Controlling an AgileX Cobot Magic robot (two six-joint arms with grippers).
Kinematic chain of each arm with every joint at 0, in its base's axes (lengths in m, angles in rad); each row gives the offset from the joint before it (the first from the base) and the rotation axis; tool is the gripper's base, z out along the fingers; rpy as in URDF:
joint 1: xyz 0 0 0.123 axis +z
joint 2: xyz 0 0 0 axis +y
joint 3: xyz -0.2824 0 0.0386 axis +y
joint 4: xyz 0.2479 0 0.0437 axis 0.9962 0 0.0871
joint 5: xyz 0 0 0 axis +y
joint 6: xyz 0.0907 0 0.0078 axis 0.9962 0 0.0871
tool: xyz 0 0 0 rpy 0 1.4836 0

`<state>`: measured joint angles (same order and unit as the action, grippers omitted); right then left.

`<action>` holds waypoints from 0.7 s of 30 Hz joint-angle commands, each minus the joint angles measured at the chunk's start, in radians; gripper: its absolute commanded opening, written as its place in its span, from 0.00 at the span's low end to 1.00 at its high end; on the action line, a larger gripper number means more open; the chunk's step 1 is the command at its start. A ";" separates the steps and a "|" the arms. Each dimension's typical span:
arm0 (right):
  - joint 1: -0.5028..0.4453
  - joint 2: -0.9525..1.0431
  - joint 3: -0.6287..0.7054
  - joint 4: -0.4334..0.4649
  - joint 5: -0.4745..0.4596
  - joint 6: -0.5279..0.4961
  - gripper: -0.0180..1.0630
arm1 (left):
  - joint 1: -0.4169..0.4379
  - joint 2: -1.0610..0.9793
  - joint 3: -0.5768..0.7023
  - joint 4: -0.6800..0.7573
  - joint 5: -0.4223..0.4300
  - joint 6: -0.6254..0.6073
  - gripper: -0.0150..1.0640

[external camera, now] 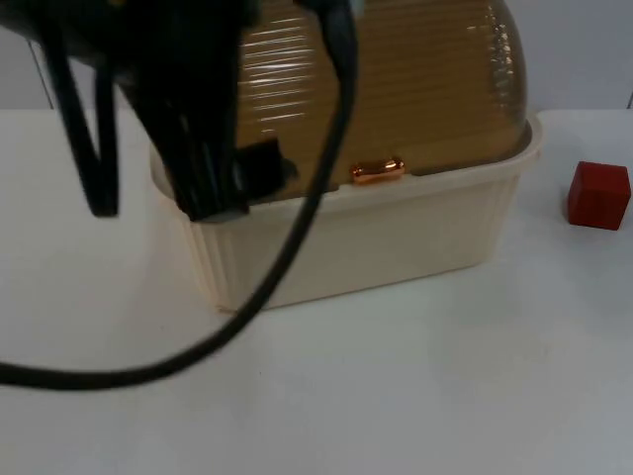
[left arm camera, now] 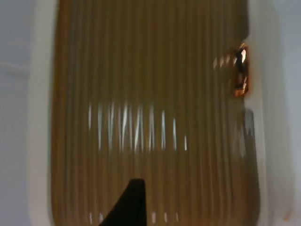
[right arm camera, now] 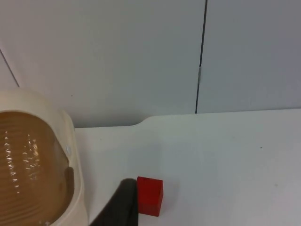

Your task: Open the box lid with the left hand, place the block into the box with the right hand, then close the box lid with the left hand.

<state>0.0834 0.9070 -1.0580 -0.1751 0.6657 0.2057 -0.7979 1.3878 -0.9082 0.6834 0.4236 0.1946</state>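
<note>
Lid's not open yet, so basically nothing is done.

Going left to right: the left gripper [external camera: 213, 193] hovers above the lid of the cream box [external camera: 376, 237], near its small copper-coloured latch [external camera: 377, 171]; can't tell if the claw is wide or narrow. The ribbed amber lid [external camera: 396, 89] looks fully down, glossy and see-through-ish. Way over right, the red block [external camera: 598, 195] sits on the white table [external camera: 396, 396], apart from the box, untouched. The right gripper [right arm camera: 123, 202] waits high above the block's side of the table, claw state unclear too. Opening, dropping in and closing are all left.

Box [external camera: 356, 237] mid-table, lid [external camera: 396, 89] on it, block [external camera: 598, 195] right of box
</note>
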 commanded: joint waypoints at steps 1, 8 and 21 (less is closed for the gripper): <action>-0.003 -0.005 -0.008 -0.032 0.003 -0.015 0.99 | -0.033 0.054 -0.007 0.174 -0.098 -0.014 0.97; -0.003 -0.005 -0.008 -0.076 0.004 -0.015 0.99 | -0.040 0.135 -0.007 0.354 -0.120 -0.228 0.97; -0.003 -0.005 -0.008 -0.089 -0.009 -0.015 0.99 | -0.151 0.283 -0.007 1.061 0.180 -1.093 0.97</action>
<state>0.0834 0.9070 -1.0580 -0.2558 0.6657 0.1949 -0.9289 1.6599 -0.9095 1.6902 0.5545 -0.7973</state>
